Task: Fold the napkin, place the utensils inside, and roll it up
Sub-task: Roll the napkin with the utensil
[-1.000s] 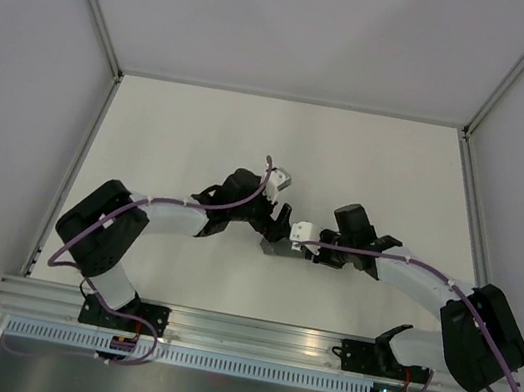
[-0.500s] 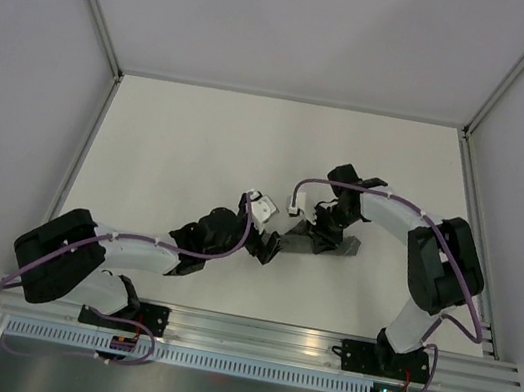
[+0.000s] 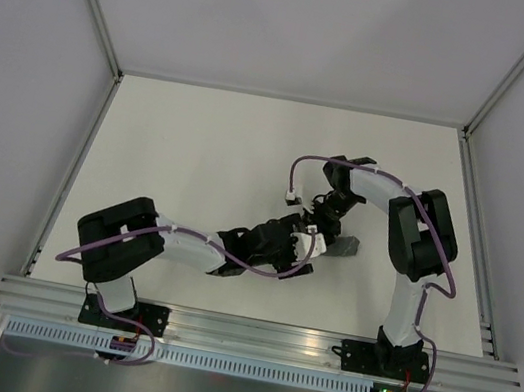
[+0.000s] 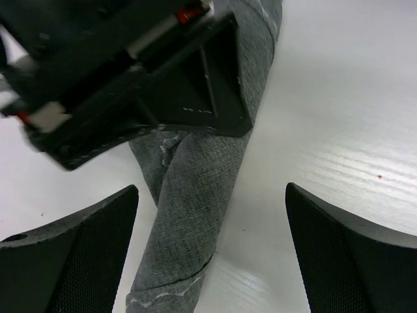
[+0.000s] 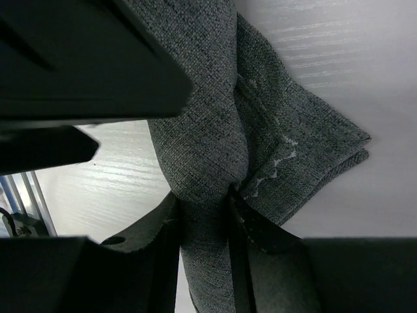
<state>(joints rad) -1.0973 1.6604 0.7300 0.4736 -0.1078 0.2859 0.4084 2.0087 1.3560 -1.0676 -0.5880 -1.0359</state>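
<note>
On the white, faintly grained tabletop (image 5: pixel 313 39) in the right wrist view lies the napkin (image 5: pixel 208 98), a coarse dark grey felt-like cloth wound into a thick roll. A flatter, layered corner juts to one side, with a thin pale stitched line showing along it. The right pincer (image 5: pixel 205 215) is clamped on the roll, and its two matte black fingers (image 5: pixel 150 241) squeeze the cloth into a narrow waist.

In the left wrist view the roll runs up the middle of the frame as a rounded cylinder with a frayed pale edge at its near end. The left pincer (image 4: pixel 212 189) stands wide apart, one textured black finger on each side of the roll and neither touching it. The right pincer's black body sits over the roll's far part.

In the top view the roll lies right of the tabletop's centre. The left arm (image 3: pixel 183 243) has swung in low and now reaches rightward along the tabletop to the roll. The right arm (image 3: pixel 418 234), earlier stretched low, has risen and folded sharply, its wrist bent back down onto the cloth.
</note>
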